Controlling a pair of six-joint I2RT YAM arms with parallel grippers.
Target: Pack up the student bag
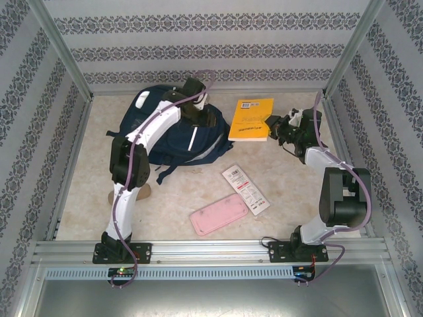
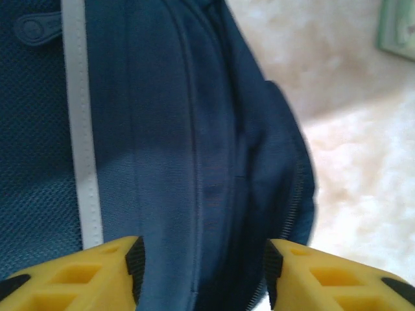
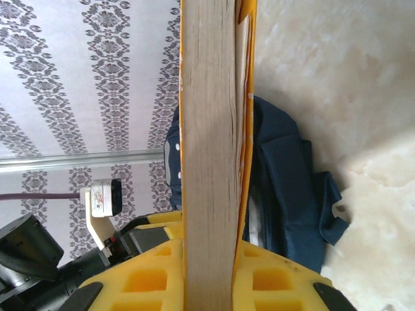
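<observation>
Marble-patterned tabletop [image 1: 291, 191] sits boxed in by striped, floral-banded wallpaper [image 1: 211, 39] and aluminium posts [image 1: 63, 49], with the student bag [image 1: 211, 135] lying at its far left. The left gripper [image 2: 202, 259] hovers over the bag's navy fabric, fingers spread and empty. The right gripper [image 3: 207, 265] is clamped on an edge of the yellow book [image 1: 251, 119].

Top external: high at 6 o'clock, looking down.
Left wrist: close over the student bag [image 2: 168, 162].
Right wrist: along the book [image 3: 207, 129], facing 9 o'clock.
Shared: student bag, all views.
</observation>
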